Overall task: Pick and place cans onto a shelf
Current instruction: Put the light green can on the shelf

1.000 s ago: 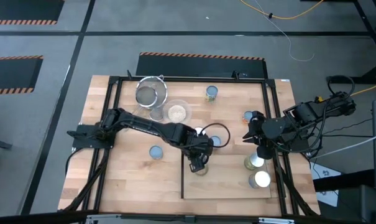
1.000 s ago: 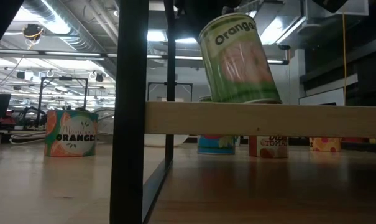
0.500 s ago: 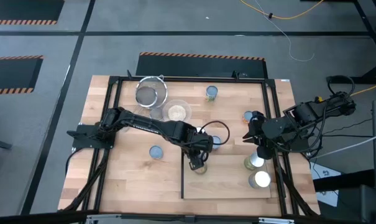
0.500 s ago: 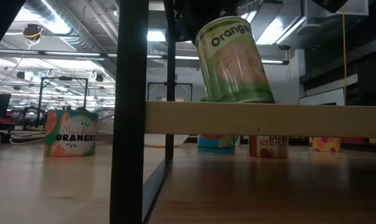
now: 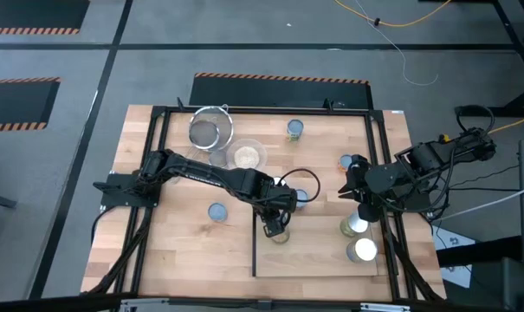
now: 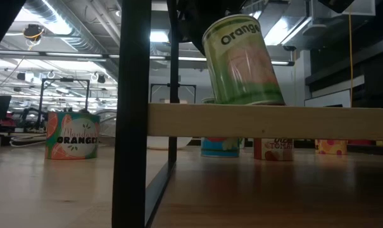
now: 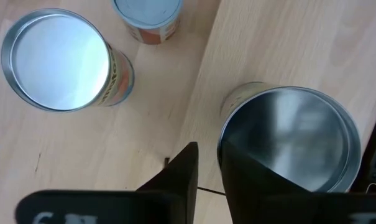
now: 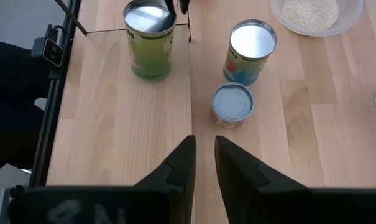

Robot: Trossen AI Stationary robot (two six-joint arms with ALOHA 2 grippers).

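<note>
Green-labelled can [image 6: 243, 60] tilted on light-wood shelf [image 6: 270, 120]; other cans [image 5: 294, 130] scattered upright.

A metal mesh strainer [image 5: 210, 130] sits near the far left corner of the wooden bench [image 5: 175, 251], with a clear glass bowl of pale grains [image 5: 246, 155] just beside it; yellow and white cables [image 5: 391, 35] trail across the grey floor [image 5: 158, 52] beyond
</note>
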